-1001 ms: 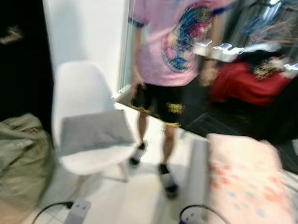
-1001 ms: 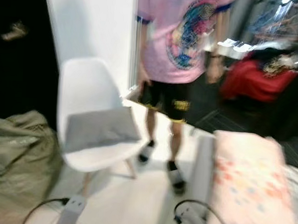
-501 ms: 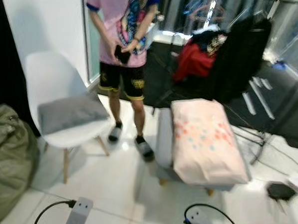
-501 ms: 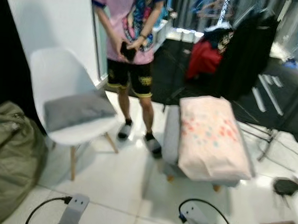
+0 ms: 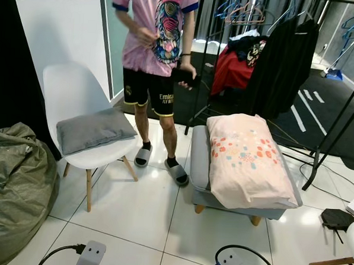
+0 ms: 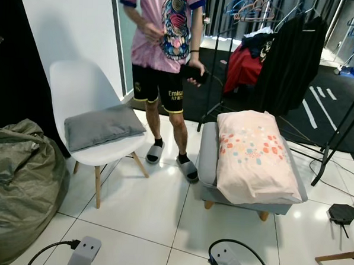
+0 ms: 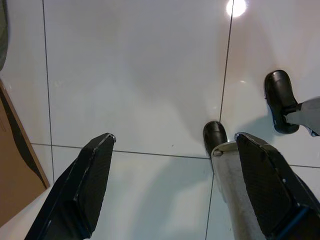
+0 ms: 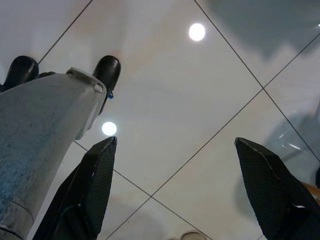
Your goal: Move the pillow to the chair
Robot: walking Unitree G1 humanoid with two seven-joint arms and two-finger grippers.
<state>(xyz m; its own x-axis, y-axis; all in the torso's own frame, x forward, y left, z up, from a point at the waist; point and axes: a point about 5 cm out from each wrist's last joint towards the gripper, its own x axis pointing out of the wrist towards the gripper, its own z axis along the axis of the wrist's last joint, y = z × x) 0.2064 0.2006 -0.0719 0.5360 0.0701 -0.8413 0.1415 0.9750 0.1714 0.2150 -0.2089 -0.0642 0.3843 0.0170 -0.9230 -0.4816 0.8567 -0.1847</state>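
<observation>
A pale pink pillow (image 5: 248,160) with coloured dots lies on a grey footstool (image 5: 200,169) to my right front. A white chair (image 5: 78,109) stands to the left front with a grey cushion (image 5: 94,129) on its seat. My left gripper (image 7: 172,185) hangs open over bare floor tiles, and my right gripper (image 8: 180,187) hangs open the same way. Both arms hang low by my legs, well short of the pillow. Nothing lies between either pair of fingers.
A person (image 5: 160,54) in a pink shirt stands between chair and footstool, holding a dark phone. An olive beanbag (image 5: 13,189) sits at my left. Clothes racks (image 5: 276,54) stand behind the footstool. A black item (image 5: 337,218) and cables lie on the floor at right.
The camera has swung and steadied, so the view is sharp and the footstool and pillow sit nearer the middle. The person has lowered one hand with the phone.
</observation>
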